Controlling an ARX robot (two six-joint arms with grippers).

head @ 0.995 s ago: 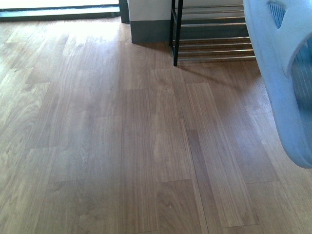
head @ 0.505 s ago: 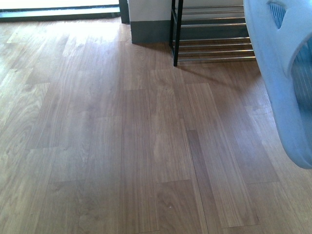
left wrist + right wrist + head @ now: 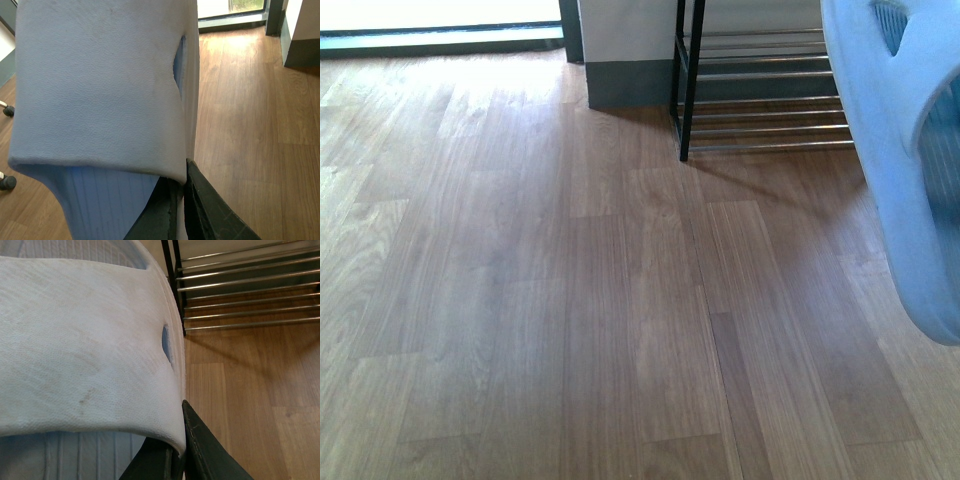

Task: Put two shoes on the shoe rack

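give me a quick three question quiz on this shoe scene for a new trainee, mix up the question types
1. True or false: the pale blue-white rubber slide in the left wrist view lies on the brown wooden floor.
2. The right pincer is: A open and empty; B shut on the strap edge of a second pale rubber slide; C shut on a chrome bar.
3. How many shoes sit on the visible bars of the black-framed chrome shoe rack?
Key: 1 false, the left pincer holds it up by its strap; 2 B; 3 none.
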